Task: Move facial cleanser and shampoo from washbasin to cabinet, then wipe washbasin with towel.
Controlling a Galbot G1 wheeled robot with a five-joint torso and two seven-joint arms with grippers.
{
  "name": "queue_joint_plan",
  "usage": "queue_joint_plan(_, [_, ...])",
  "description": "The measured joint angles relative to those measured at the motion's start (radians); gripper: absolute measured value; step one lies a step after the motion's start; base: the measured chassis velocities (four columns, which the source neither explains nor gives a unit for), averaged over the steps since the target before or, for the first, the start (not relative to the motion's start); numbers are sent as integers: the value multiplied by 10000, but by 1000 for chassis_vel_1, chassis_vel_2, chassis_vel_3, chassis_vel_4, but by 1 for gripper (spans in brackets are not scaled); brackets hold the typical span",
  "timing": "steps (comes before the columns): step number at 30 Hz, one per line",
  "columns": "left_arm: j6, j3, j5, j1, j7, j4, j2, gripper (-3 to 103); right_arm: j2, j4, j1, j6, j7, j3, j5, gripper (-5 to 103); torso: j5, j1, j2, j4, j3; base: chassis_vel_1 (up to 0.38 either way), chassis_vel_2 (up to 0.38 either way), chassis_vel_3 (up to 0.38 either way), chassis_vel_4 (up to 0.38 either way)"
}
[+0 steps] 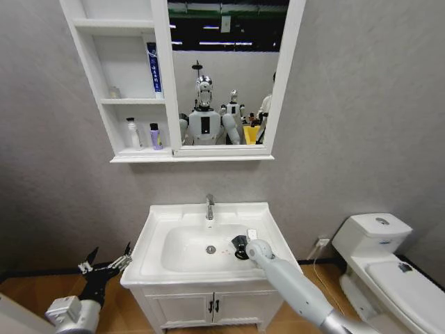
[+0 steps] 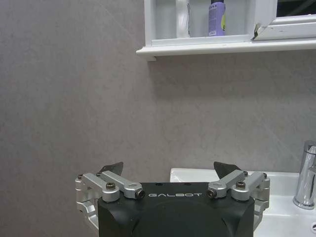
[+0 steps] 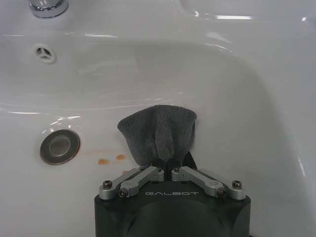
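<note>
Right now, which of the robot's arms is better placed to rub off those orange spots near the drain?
The right. Its gripper is shut on the towel inside the washbasin, beside the spots. The left gripper hangs open off the basin's left edge.

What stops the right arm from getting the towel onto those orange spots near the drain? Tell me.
Probably nothing. The right tool is shut on the towel inside the washbasin bowl, and the orange spots lie on bare ceramic beside the cloth, with no object between them.

"GALBOT" on left end effector [image 2: 168, 170] & right end effector [image 3: 168, 165].
</note>
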Motion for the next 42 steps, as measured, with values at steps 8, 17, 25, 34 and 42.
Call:
queue_joint_plan(8, [0,0,0,0,0,1,0,100,704,-632,110,181,-558,-143,-325,2,-2,0,0,0,0,0,0,0,0])
queue_joint_plan(17, [0,0,0,0,0,0,0,100,1400,-1463,304,616,-1585,-232,-710,2,-2,-1,0,1,0,0,0,0,0])
queue_joint_plan(25, [1,0,0,0,0,0,0,100,2208,-2505,549,1309,-2388,-280,-1619,2,-1,0,0,2,0,0,0,0,0])
queue_joint_plan(34, [0,0,0,0,0,0,0,100,2561,-2939,696,1251,-2422,-183,-1737,2,-1,0,0,2,-1,0,0,0,0])
queue_joint_plan(42, [0,0,0,0,0,0,0,100,1929,-2246,411,880,-1626,133,-1400,2,1,-1,-1,0,-1,0,0,0,0])
